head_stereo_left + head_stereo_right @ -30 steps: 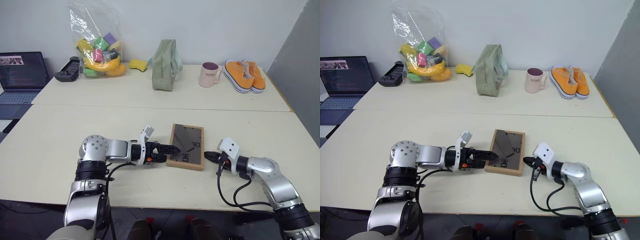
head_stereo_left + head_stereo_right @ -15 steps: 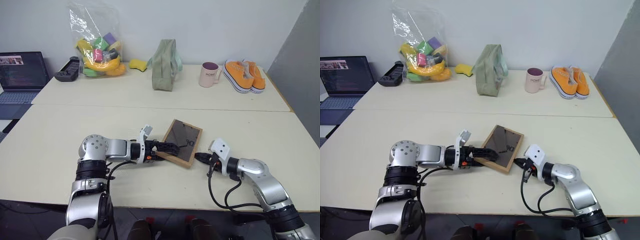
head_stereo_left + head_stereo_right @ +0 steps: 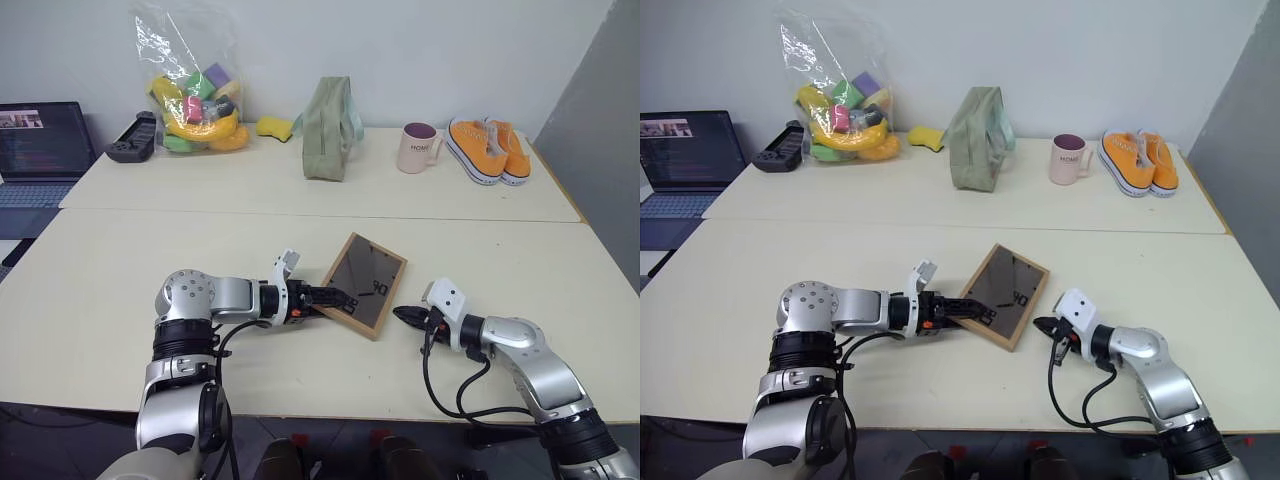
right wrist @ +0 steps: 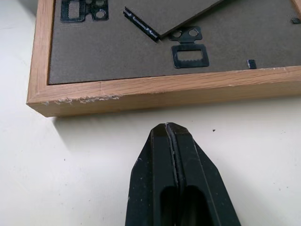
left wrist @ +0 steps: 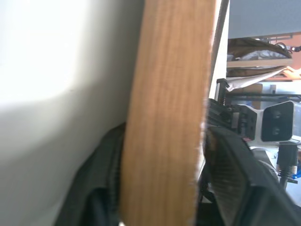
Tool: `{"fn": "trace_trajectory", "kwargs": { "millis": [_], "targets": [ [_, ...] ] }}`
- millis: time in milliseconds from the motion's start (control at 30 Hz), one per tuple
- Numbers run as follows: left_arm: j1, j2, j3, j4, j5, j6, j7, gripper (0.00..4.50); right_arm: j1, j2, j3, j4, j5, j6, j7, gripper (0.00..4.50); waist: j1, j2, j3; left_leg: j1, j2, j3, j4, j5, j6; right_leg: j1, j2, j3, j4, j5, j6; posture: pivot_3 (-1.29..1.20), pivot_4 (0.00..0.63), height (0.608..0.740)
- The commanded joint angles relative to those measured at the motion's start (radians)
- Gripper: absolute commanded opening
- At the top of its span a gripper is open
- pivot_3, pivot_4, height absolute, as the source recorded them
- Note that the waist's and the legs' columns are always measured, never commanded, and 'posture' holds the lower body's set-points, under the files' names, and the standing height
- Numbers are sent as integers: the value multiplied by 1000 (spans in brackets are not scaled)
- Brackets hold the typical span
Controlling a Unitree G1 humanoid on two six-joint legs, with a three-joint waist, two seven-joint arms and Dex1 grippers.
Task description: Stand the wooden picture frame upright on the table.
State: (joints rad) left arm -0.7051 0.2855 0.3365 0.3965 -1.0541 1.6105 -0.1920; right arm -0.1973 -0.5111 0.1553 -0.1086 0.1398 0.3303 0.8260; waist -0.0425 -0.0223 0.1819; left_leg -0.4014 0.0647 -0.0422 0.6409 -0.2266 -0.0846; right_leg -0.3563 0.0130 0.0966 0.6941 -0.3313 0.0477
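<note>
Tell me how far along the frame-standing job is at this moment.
Done: the left gripper has its fingers around the frame's wooden edge. In hand: closing on that edge. Left: the frame is tilted, back up, and not yet standing on the table; the shut right gripper waits beside it.

One wooden picture frame, one mug, one green bag, one laptop — two orange shoes, one yellow sponge, one plastic toy bag, one black controller.
</note>
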Motion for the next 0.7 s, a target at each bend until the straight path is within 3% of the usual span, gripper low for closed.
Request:
{"fn": "trace_trajectory", "kwargs": {
  "millis": [33,300,500,700],
  "targets": [
    [-4,-6,13,4,7,4,11,1516,9,-14,-23,-19,15,-20,3,0,0,0,0,0,0,0,0,0,0,0,0,0,0,0,0,0,150,740],
    [-7,2,14,-28,-12,4,-26,1339,19,-28,-30,-14,11,-33,7,0,1,0,0,0,0,0,0,0,0,1,0,0,-2,0,0,0,150,740],
    [-100,50,56,-97,17,-238,-173,1339,42,-93,-84,-7,42,-28,45,0,3,-2,3,-1,0,0,0,0,0,0,0,0,-3,0,0,0,150,740],
    [-114,113,-32,-220,116,-466,-340,1339,19,-138,-125,36,78,-23,75,0,10,-2,3,-6,0,0,-1,-1,-1,-2,-1,0,-9,1,1,0,150,740]
  ]
}}
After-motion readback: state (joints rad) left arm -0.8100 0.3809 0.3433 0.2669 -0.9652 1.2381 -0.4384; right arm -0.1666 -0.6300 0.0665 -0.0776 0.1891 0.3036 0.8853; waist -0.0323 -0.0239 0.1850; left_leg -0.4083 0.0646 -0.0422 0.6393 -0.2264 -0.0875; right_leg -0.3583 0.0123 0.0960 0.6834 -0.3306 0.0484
